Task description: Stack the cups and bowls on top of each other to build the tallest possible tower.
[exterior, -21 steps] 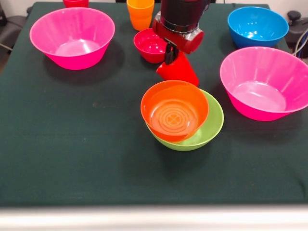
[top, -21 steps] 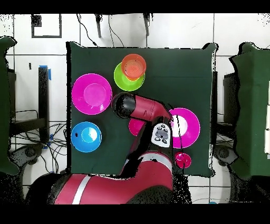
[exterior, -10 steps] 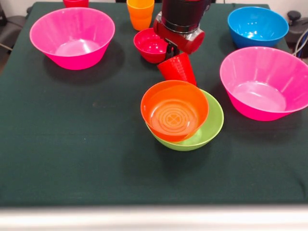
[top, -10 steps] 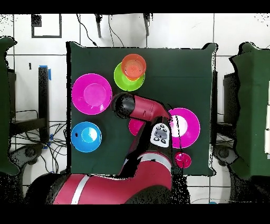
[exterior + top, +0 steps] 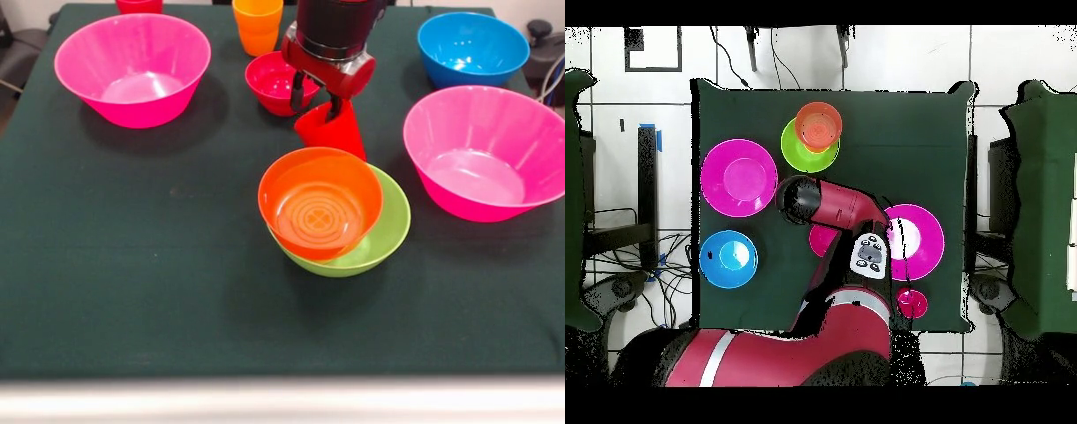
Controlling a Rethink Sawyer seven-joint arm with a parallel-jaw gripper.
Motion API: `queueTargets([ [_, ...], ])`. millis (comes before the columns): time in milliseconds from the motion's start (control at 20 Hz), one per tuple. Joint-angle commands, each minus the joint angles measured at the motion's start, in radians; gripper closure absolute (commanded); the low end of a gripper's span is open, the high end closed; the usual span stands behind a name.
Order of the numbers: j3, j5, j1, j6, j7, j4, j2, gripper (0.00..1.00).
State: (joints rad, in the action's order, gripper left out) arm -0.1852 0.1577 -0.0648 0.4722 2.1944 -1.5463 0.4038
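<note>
The robot's black two-fingered gripper (image 5: pixel 316 95) hangs with its fingers parted either side of the rim of a small glossy red plastic cup (image 5: pixel 333 130). Whether they are pinching the wall or have just let go cannot be told; the cup sits tilted below them. Just in front of the gripper, towards the camera, stands the tower (image 5: pixel 335 212): a small orange plastic bowl with a ringed flat bottom (image 5: pixel 320 202) perched off-centre on a medium lime-green plastic bowl (image 5: pixel 388 228), overhanging its rim on one side. Just behind the gripper is a small crimson plastic bowl (image 5: pixel 274 81), with an orange plastic tumbler (image 5: pixel 258 25) farther back. Two large hot-pink bowls (image 5: pixel 132 66) (image 5: pixel 487 150) and a blue bowl (image 5: pixel 472 46) lie well apart to either side. The risk, as I judge it, is that the tilted cup slips or tips, or that setting it into the lopsided orange bowl unseats the pile.
</note>
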Motion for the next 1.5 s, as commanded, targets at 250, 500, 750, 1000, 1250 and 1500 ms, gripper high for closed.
queueTargets([
  [250, 0.066, -0.009, 0.002, 0.006, 0.079, 0.055, -0.021, 0.00],
  [500, 0.076, -0.002, -0.013, 0.000, 0.079, 0.039, -0.007, 0.00],
  [750, 0.129, 0.018, -0.043, -0.022, 0.065, 0.036, 0.007, 0.00],
  [1000, 0.158, 0.015, -0.057, -0.055, 0.061, 0.021, 0.014, 1.00],
  [1250, 0.202, 0.012, -0.084, -0.090, 0.045, 0.003, 0.024, 1.00],
  [1500, 0.212, 0.002, -0.091, -0.096, 0.051, -0.002, 0.026, 1.00],
])
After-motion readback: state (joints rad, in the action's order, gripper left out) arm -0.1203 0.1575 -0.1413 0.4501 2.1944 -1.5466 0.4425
